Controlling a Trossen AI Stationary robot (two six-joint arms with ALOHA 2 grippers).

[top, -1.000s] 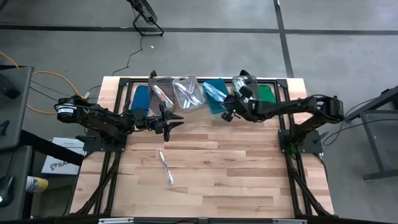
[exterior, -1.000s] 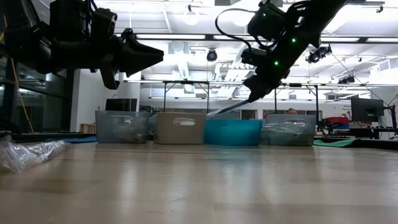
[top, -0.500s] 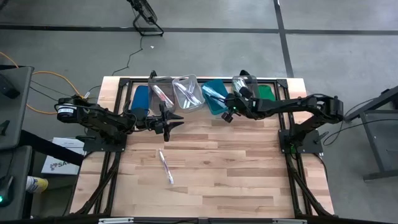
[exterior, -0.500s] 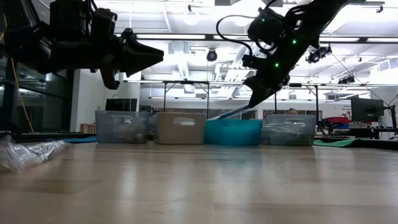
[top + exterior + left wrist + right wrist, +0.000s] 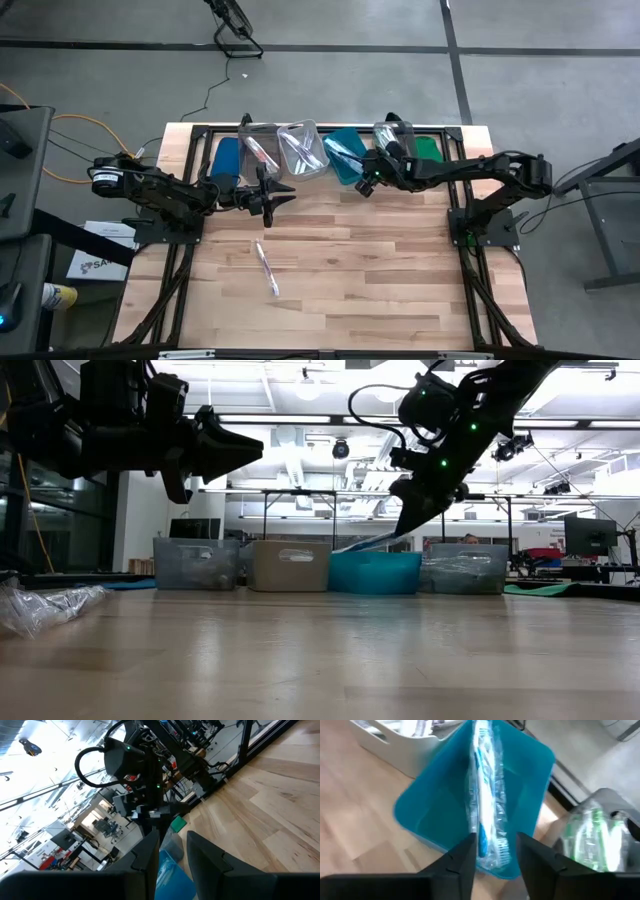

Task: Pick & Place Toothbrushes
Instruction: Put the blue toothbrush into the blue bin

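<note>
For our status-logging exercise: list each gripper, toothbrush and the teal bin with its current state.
left gripper: open, empty.
right gripper: open, fingers either side of the wrapped blue toothbrush.
wrapped blue toothbrush: tilted, over the teal bin.
teal bin: upright, open-topped.
loose toothbrush: wrapped, flat on the table.

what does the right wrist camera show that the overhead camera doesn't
Only the right wrist view shows the blue wrapped toothbrush close up between the right gripper fingers, jaws parted, above the teal bin. Only the high view shows the left gripper waiting over the table and a wrapped toothbrush lying on the wood. Both show the teal bin and the clear bin of green toothbrushes beside it.
</note>
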